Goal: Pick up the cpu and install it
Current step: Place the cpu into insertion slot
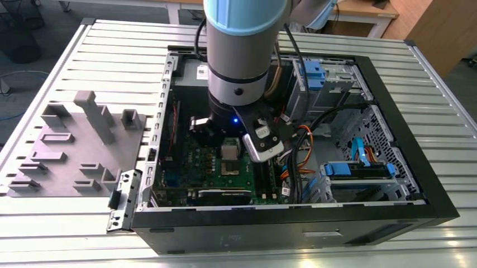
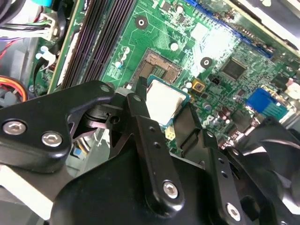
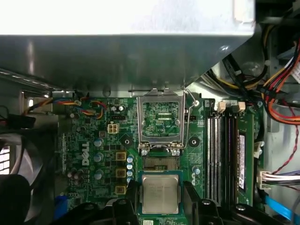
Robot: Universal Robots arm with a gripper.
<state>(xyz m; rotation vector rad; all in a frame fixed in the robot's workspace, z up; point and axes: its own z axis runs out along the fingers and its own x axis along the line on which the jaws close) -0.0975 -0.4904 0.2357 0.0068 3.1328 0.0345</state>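
Black pincer (image 3: 160, 196) about a cpu (image 3: 160, 191) with a silvery top and teal-green rim. Beneath the pincer, a green motherboard (image 3: 93, 140) dotted with gold-yellow squares; its socket frame (image 3: 161, 123) is bright silver. Beside the pincer, black memory slots (image 3: 220, 154); beyond them, orange, red and yellow cables (image 3: 281, 93). Around the pincer, a black case (image 1: 298, 234) on a pale table (image 1: 111, 50) striped with ribs.

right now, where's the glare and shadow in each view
Second wrist view: glare whitens the cpu top and a motherboard patch; first wrist view: the grey metal box reflects pale light; exterior view: the case interior sits dim under the arm.
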